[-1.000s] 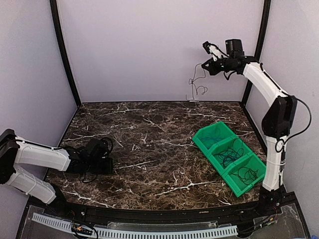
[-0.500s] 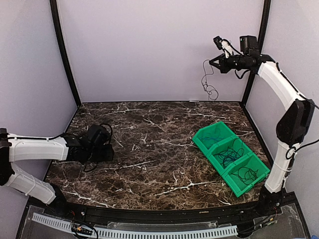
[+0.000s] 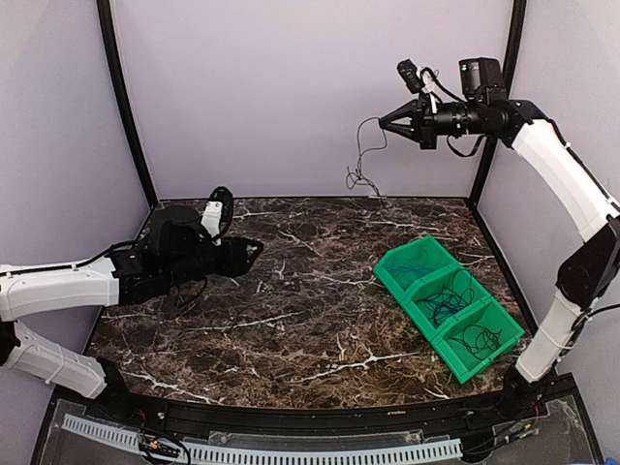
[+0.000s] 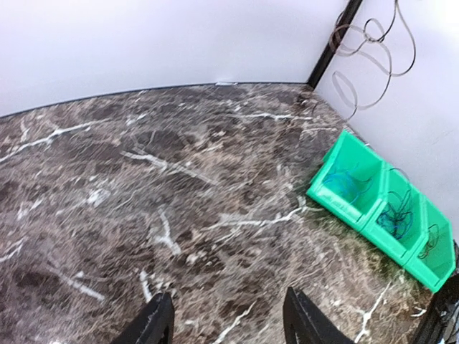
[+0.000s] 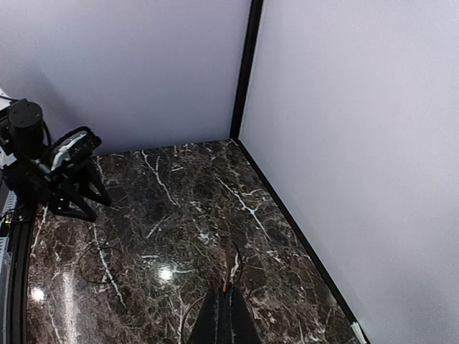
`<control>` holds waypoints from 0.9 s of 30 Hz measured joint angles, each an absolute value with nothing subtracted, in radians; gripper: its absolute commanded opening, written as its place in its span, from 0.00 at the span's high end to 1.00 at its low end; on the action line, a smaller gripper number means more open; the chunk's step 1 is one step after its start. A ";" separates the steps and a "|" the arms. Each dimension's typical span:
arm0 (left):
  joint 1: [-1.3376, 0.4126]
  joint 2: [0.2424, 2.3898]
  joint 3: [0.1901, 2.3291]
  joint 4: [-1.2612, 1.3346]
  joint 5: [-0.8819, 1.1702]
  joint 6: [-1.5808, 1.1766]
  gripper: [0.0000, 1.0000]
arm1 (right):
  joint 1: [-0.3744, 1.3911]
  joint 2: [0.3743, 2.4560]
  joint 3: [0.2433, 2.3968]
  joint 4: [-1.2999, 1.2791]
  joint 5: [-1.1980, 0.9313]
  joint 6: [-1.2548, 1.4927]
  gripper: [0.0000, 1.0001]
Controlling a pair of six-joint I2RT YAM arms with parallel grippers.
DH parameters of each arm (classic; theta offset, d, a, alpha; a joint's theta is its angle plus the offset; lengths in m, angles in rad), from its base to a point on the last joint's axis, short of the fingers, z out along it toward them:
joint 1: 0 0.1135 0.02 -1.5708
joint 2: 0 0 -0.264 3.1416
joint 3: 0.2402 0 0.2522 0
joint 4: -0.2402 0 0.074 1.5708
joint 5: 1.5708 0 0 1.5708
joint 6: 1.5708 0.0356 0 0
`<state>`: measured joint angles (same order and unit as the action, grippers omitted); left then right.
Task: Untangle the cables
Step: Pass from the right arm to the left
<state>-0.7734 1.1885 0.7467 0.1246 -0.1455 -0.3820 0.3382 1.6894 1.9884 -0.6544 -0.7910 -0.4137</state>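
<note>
My right gripper [image 3: 382, 122] is raised high near the back wall, shut on a thin black cable [image 3: 362, 165] that dangles in loose loops above the table's far edge. In the right wrist view the pressed fingers [image 5: 226, 315] pinch the cable's end [image 5: 231, 269]. The same cable [image 4: 373, 50] hangs at the upper right of the left wrist view. My left gripper [image 3: 255, 250] hovers over the left part of the table, open, nothing between its fingers [image 4: 154, 322]. More cables lie in the green bins: a blue one [image 3: 417, 262] and black ones [image 3: 448, 302].
A green three-compartment bin [image 3: 392, 271] stands at the right of the dark marble table [image 3: 310, 320], seen too in the left wrist view [image 4: 337, 204]. Black posts [image 3: 121, 97] and pale walls close in the back and sides.
The left gripper opened and reached up and right from the table's left edge. The right arm swung with the hanging cable, first right, then left.
</note>
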 measured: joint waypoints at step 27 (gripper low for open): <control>-0.918 1.705 0.843 0.840 0.029 -0.354 0.51 | 0.598 1.719 1.986 -0.704 -0.973 -0.390 1.00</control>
